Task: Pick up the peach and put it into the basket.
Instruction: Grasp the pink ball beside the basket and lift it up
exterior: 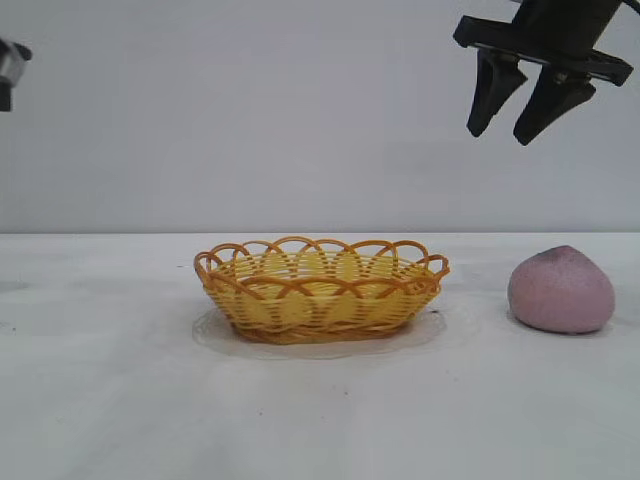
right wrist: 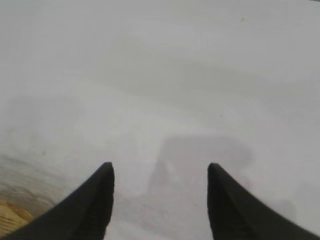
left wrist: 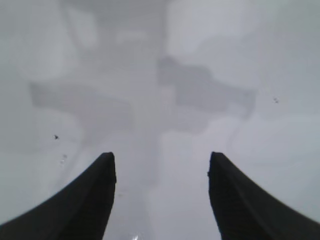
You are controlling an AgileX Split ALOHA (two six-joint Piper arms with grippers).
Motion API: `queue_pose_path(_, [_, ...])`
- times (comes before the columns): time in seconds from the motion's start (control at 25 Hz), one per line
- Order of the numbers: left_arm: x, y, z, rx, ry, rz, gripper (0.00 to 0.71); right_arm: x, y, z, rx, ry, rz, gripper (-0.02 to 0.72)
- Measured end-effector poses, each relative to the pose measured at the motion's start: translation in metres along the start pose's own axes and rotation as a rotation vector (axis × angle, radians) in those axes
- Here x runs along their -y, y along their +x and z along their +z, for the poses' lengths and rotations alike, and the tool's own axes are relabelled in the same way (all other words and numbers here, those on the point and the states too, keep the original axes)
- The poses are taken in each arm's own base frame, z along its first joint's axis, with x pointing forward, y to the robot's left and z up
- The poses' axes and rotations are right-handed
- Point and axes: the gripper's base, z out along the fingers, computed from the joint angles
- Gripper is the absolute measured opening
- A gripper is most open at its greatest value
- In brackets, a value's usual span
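Observation:
The pink-mauve peach [exterior: 560,291] rests on the white table at the right. A yellow woven basket [exterior: 320,288] with an orange looped rim stands at the table's middle, holding nothing. High above the peach and a little to its left hangs my right gripper [exterior: 498,133], open with nothing between its black fingers; its wrist view shows bare table past the gripper [right wrist: 160,167] and a sliver of the basket [right wrist: 11,216]. Only a corner of the left arm [exterior: 10,68] shows at the far left edge. The left gripper [left wrist: 161,157] is open over bare table.
A clear, round film or mat [exterior: 215,332] lies under the basket. The white table [exterior: 100,400] stretches wide in front and to the left. A plain grey wall stands behind.

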Motion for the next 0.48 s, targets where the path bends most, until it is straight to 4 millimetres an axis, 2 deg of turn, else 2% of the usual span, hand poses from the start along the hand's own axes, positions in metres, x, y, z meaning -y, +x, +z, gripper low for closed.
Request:
queue_pose_path(0.12, [-0.003,0.006,-0.007,-0.029,-0.029,-0.013,0.363,0.0,0.0,0.0,0.0,0.0,0.0,0.358])
queue_pose_path(0.24, [-0.005,0.013,-0.028,0.025,-0.033,-0.023,0.363,0.0,0.0,0.0,0.0,0.0,0.0,0.358])
queue_pose_path(0.48, [-0.007,0.046,-0.093,0.181,-0.028,-0.051,0.363,0.0,0.0,0.0,0.0,0.0,0.0,0.358])
